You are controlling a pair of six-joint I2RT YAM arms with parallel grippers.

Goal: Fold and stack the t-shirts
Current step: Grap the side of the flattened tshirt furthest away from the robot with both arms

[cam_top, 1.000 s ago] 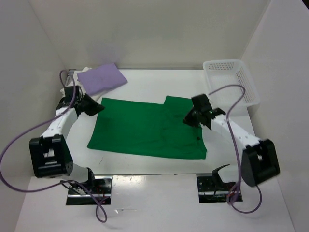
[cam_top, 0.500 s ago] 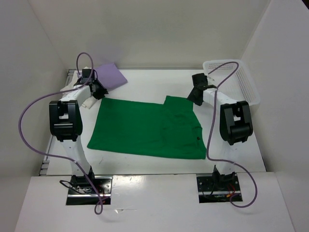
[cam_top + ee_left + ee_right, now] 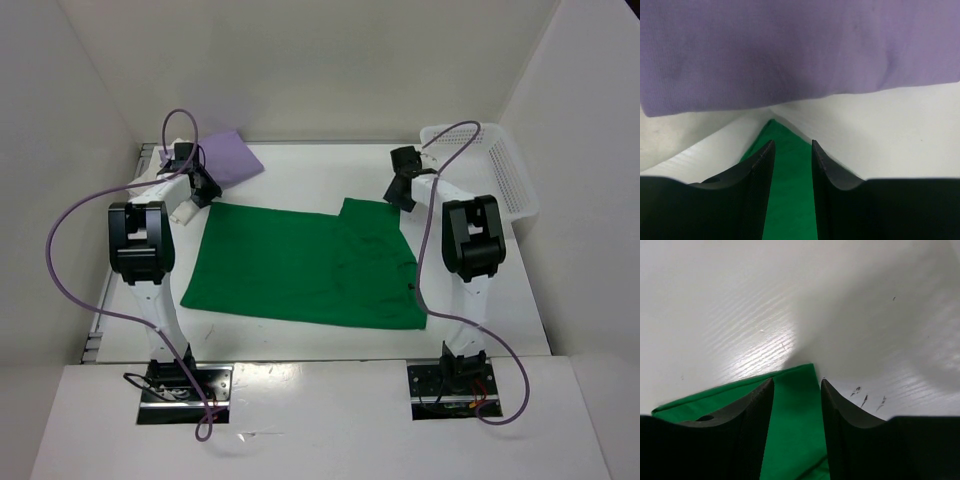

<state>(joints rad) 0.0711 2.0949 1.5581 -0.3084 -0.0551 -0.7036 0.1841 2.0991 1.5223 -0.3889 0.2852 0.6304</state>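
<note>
Bright green cloth t-shirt (image 3: 300, 265): one, spread flat at the centre of the white table (image 3: 300, 180). Light purple cloth t-shirt (image 3: 225, 158): one, folded to a rectangle, at 10 o'clock on the table, just beyond the green one's far-left corner; white perforated plastic basket (image 3: 510, 180) at 2 o'clock. Left gripper (image 3: 792, 145): jaws apart, low over the green t-shirt's 10 o'clock corner, cloth showing in the gap; right gripper (image 3: 796, 382): jaws apart, likewise over its 1 o'clock corner.
</note>
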